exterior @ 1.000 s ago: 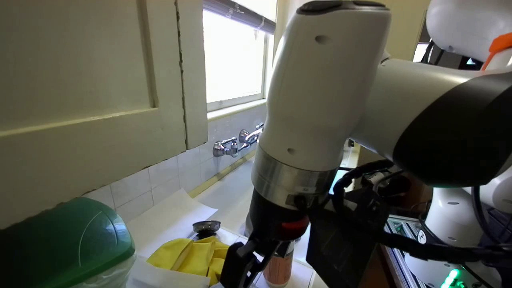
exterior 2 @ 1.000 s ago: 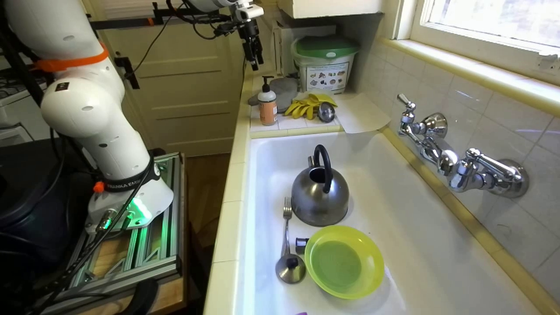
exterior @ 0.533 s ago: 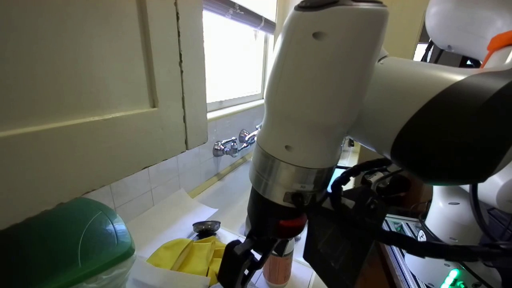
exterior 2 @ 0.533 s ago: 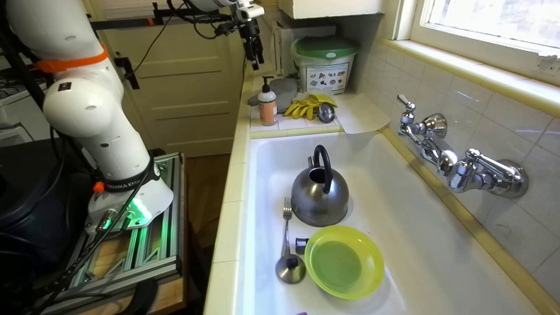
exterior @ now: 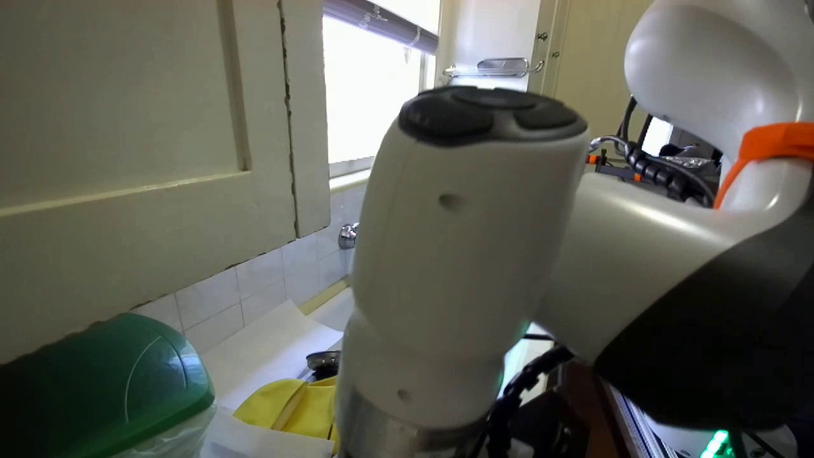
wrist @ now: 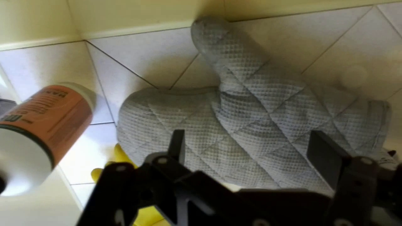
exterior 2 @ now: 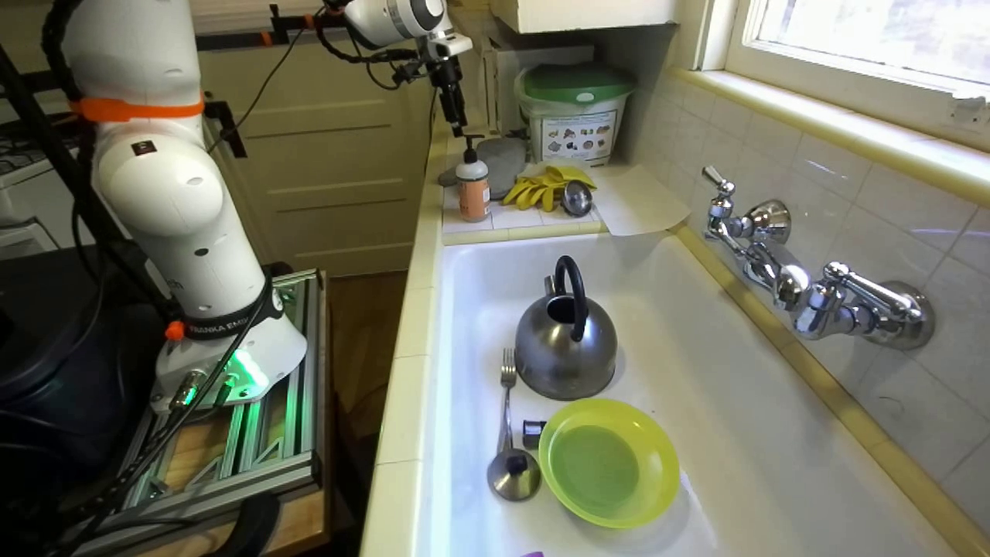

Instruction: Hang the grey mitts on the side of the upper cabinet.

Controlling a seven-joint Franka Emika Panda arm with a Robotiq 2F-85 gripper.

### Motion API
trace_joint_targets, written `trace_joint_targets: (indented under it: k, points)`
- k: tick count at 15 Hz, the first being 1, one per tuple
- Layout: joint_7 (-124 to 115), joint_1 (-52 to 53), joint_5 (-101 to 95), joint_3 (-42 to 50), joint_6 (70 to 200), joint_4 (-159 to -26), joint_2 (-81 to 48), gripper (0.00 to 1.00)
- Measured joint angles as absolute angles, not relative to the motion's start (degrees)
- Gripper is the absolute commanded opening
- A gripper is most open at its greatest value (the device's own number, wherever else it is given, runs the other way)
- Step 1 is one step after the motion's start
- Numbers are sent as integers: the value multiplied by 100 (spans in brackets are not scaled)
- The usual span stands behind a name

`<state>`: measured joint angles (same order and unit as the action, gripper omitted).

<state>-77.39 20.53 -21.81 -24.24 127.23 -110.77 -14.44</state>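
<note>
Several pale tiles (wrist: 157, 53), grey mitt (wrist: 251, 119), window (exterior: 372, 92)

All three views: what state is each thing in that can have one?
Gripper: open, holding nothing
Grey mitt: lying flat, not hung
Upper cabinet: door looks shut
Green-lidded bin: closed
Pump bottle: standing upright
Yellow gloves: lying loose
Kettle: upright, top opening uncovered
Lime bowl: looks face up
Fork: lying down
Tap: not visibly running
Window blind: partly raised
Robot base light: glowing green
</note>
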Motion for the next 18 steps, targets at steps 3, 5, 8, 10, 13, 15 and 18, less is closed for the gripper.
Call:
trace_joint_targets:
  k: [3,5,8,10,13,15,18]
  points:
    - [-7817,2518,-2411,-1963,12899,-10507,-2071,100]
    - [-7821,2765,-2440,-1700,12953,-10155,-2415,100]
    - [-7822,3112,-2483,-1382,13101,-9656,-2899,100]
    - [-7821,3338,-2511,-1196,13204,-9343,-3193,100]
    - [-7821,3674,-2538,-891,13322,-8902,-3567,100]
    - [-7820,3868,-2538,-704,13347,-8638,-3778,100]
    - [-7818,4091,-2538,-475,13353,-8306,-4033,86]
